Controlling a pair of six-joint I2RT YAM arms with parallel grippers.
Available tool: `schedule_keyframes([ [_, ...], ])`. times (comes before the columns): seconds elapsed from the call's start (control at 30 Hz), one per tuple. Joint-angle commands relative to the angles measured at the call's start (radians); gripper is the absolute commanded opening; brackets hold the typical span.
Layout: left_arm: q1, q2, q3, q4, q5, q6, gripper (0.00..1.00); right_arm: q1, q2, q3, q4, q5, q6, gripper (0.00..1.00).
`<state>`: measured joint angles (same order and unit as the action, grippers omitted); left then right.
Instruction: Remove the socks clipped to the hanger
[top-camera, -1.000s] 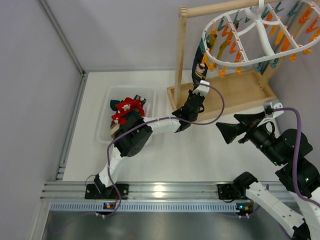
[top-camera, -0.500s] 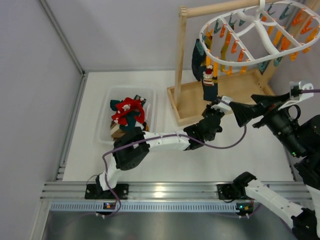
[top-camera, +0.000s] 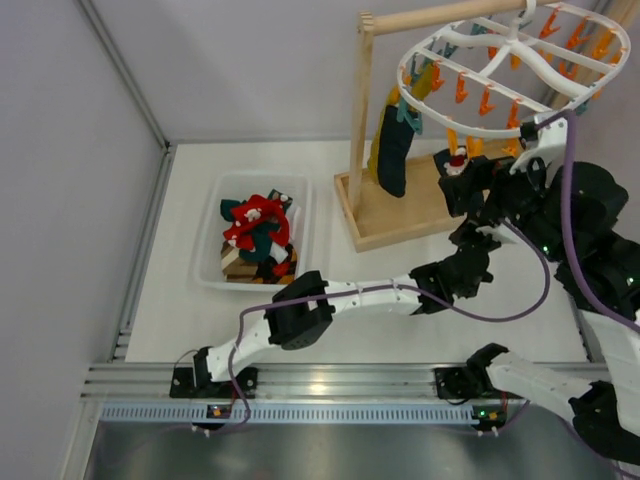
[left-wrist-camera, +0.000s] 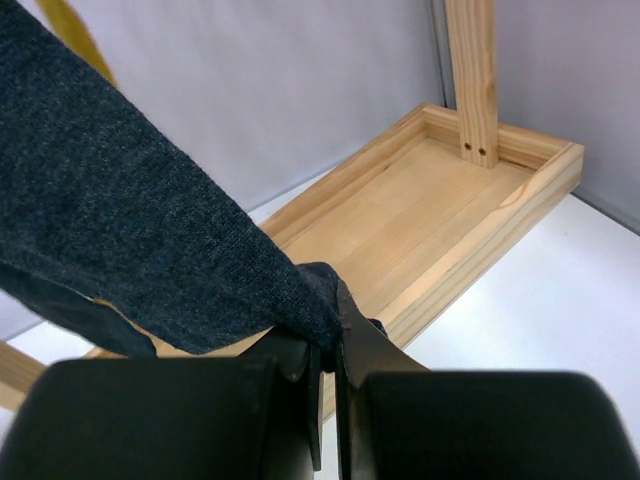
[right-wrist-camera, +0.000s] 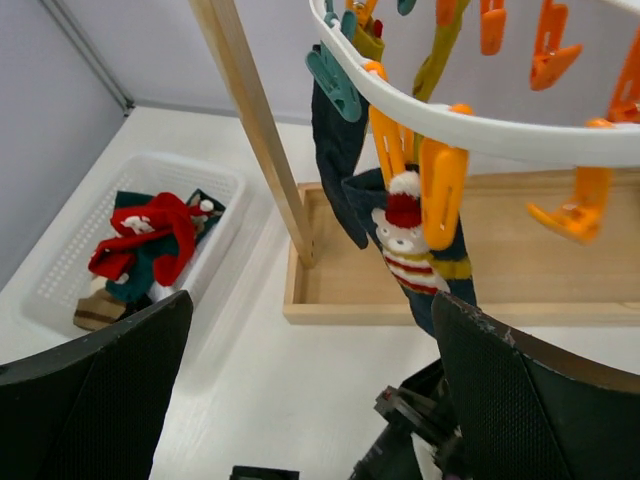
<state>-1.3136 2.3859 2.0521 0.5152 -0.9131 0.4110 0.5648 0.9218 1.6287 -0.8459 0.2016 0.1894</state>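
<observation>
Socks first: we count two dark ones hanging from the hanger (top-camera: 516, 50), the white ring in the upper right of the overhead view. One is a plain dark teal sock (top-camera: 392, 150) dangling free just beside the wooden post (top-camera: 360, 100). The other is a patterned sock (right-wrist-camera: 405, 250) with a little red-hatted figure on it. It's pinned by an orange clothespin (right-wrist-camera: 440, 195) in the middle of the right wrist view. A mustard-yellow strip (right-wrist-camera: 437, 50) also hangs off the rim above it, but we can't tell how many yellow socks that makes. The pins are orange and teal, and they overlap too much for us to count.

Left claw (left-wrist-camera: 328, 350) is squeezed tight on the lower end of that patterned sock. The fabric runs off to the upper left of its own camera, with the wooden tray (left-wrist-camera: 440, 230) below. Right claw (right-wrist-camera: 310, 330) is spread as wide as it goes and has hold of nothing. Its two fingers (right-wrist-camera: 100, 400) fill the bottom corners of its view, which looks toward the hanger.

One white basket (top-camera: 208, 255) sits on the worktop (top-camera: 185, 200) at centre left of the overhead view. It has a heap in it with red socks (top-camera: 255, 215), teal and something brownish, and we can't split that into a count.
</observation>
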Motion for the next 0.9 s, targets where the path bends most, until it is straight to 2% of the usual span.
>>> schedule_keyframes([
  [0.0, -0.021, 0.058, 0.115, -0.009, 0.003, 0.094, 0.0, 0.014, 0.081, 0.079, -0.047, 0.035, -0.033, 0.98],
  [0.33, -0.032, 0.154, 0.195, -0.007, 0.048, 0.156, 0.0, 0.015, 0.232, 0.158, -0.061, 0.206, -0.08, 0.89],
  [0.57, -0.032, 0.217, 0.26, -0.007, 0.062, 0.25, 0.0, 0.02, 0.255, 0.115, -0.032, 0.418, -0.076, 0.8],
  [0.67, -0.032, 0.223, 0.264, -0.007, 0.08, 0.261, 0.0, 0.047, 0.284, 0.122, -0.035, 0.556, -0.088, 0.79],
  [0.87, -0.029, 0.225, 0.269, -0.006, 0.095, 0.265, 0.0, 0.099, 0.33, 0.109, -0.012, 0.698, -0.105, 0.77],
])
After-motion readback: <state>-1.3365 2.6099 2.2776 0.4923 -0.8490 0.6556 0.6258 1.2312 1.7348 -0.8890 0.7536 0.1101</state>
